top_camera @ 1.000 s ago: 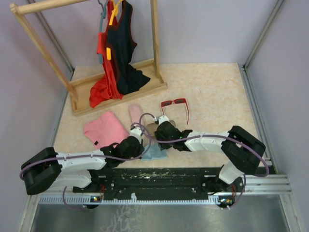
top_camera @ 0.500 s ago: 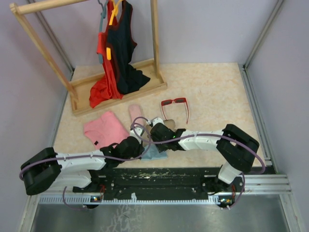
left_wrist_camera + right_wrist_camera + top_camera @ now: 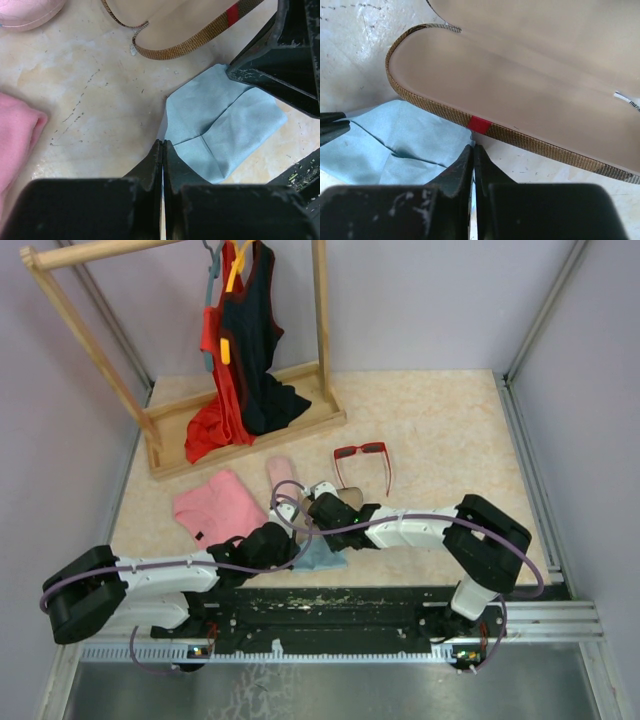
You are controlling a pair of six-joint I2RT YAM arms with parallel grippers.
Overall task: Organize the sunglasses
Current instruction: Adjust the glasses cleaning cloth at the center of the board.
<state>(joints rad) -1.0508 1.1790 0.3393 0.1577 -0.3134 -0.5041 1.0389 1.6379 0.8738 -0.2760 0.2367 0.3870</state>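
Note:
The red sunglasses (image 3: 362,452) lie open on the table, beyond both arms and untouched. Nearer, a brown red-striped case (image 3: 348,498) (image 3: 520,75) (image 3: 190,30) lies open with its beige lining bare. A light blue cloth (image 3: 322,556) (image 3: 220,135) (image 3: 395,140) lies just in front of it. My left gripper (image 3: 296,542) (image 3: 163,145) is shut on the cloth's left edge. At the corner by the case's red stripe, my right gripper (image 3: 312,528) (image 3: 473,147) is shut on the cloth as well.
A pink case (image 3: 282,474) (image 3: 25,12) lies left of the brown one. A pink folded garment (image 3: 218,505) (image 3: 15,135) sits further left. A wooden clothes rack (image 3: 250,425) with red and black tops stands at the back left. The right arm's dark body (image 3: 285,55) crowds the cloth.
My right gripper has closed at the cloth's corner. The left arm has stayed put, jaws shut.

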